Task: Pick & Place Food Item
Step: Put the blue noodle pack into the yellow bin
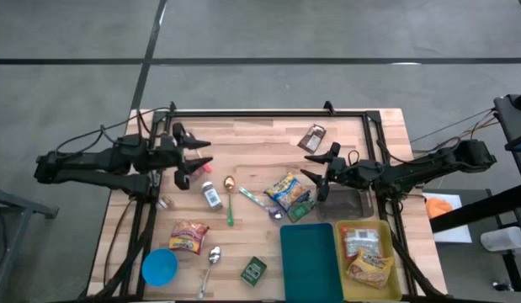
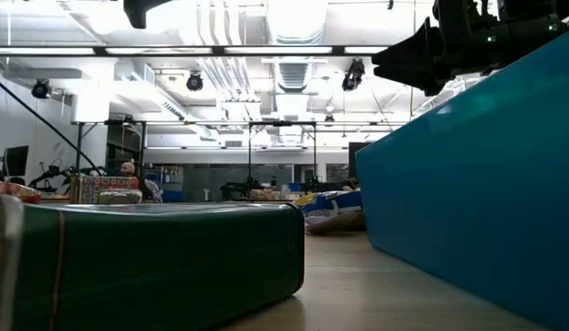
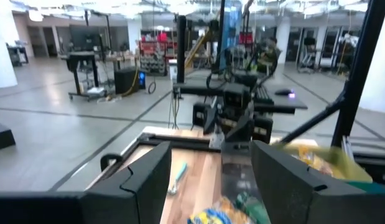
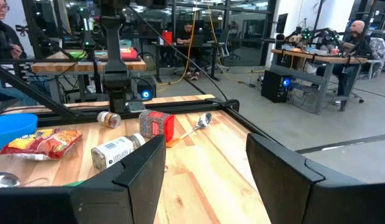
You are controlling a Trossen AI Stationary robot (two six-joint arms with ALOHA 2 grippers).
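Several food packets lie on the wooden table: a yellow-and-blue packet at the middle, a brown one near the far edge, and a red-and-yellow bag near the front left. My left gripper hovers open above the table's left part, pointing level toward the right. My right gripper hovers open over the middle right, facing it, just beyond the yellow-and-blue packet. Neither has anything between its fingers, as the wrist views confirm for the left gripper and the right gripper.
A teal tray and a yellow tray holding packets stand at the front right. A blue bowl, silver spoon, green box, bottle, small jar and gold spoon lie scattered. A dark frame edges the table.
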